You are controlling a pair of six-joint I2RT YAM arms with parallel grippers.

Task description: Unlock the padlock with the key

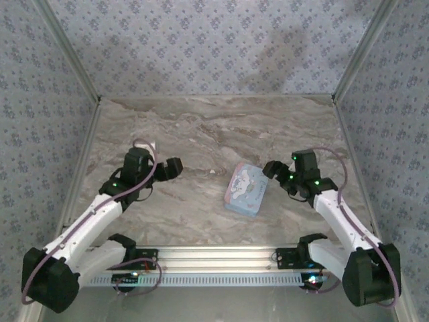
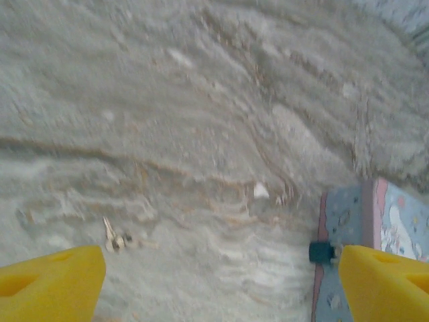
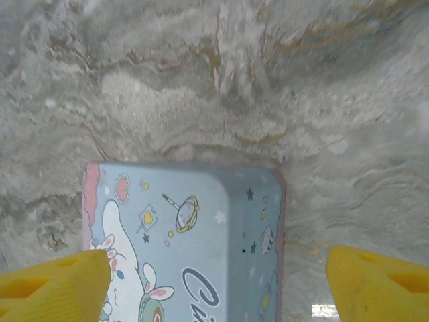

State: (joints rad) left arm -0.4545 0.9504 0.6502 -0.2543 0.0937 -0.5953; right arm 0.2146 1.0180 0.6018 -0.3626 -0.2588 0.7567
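**Both hands wide, key and padlock waiting**

Starting at the left hand: spread wide, gripping nothing, hanging well above the worktop. Blocky yellow pads, wedge-shaped and soft-looking. Just ahead of the left pad, lying flat on the stone: the key, a thin pale metal sliver, low-lying and likely awkward to pinch. Probably poised here for exactly that pick.

Over by the other pad, sitting against the side wall of the tin: the padlock, small, dark and boxy, jutting out toward the key's side.

Now the right hand: also gaping, clamped on nothing, hovering over the tin's lid with the box under the gap. Likely there to steady it during the unlocking. Smooth pale blue printed metal, rounded corners, pink trim along one edge.

Beneath it all, grey-beige marble-patterned worktop, matte and heavily veined. From overhead, tin near centre, key well off to its left.
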